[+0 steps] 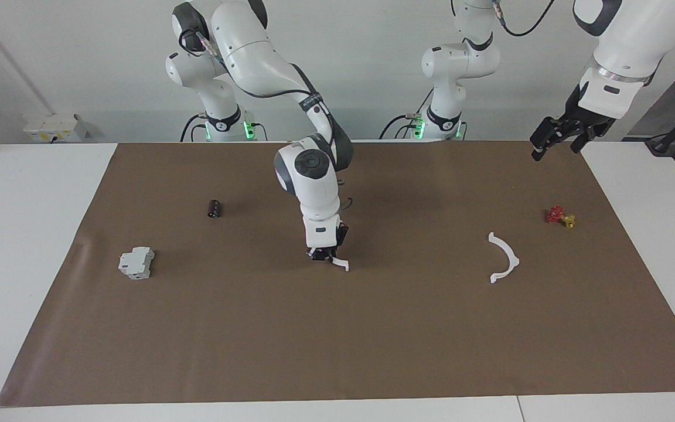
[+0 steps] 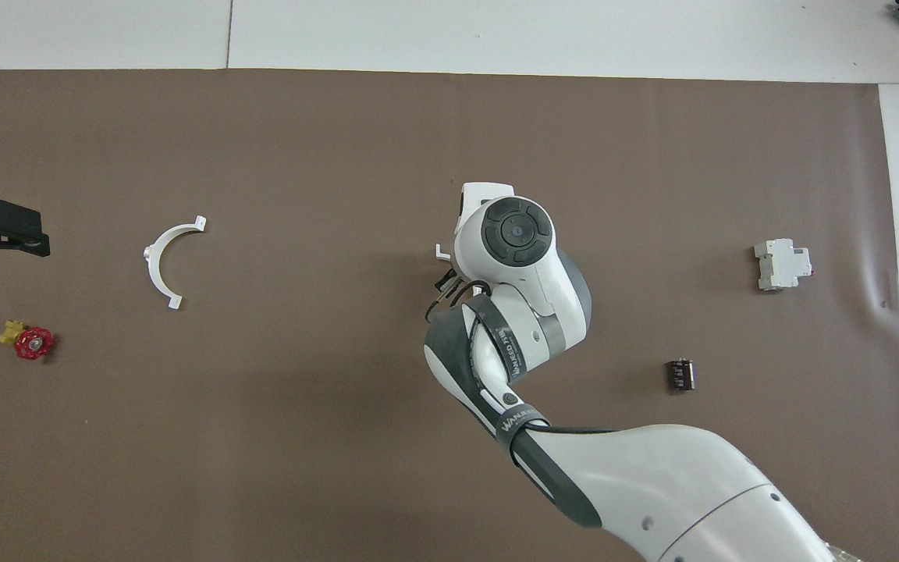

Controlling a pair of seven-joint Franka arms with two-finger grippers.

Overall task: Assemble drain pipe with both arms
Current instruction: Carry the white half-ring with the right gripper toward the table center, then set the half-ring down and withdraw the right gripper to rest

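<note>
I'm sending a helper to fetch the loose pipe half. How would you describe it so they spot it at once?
Start on the brown mat, toward the left arm's end. Beside the small red-and-yellow valve, a little farther from the robots, lies the free half-ring: a thin white arc with small end tabs, flat on the mat and untouched.

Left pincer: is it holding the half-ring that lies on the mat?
No: the left pincer hangs open in the air, while that half-ring lies untouched on the mat.
</note>
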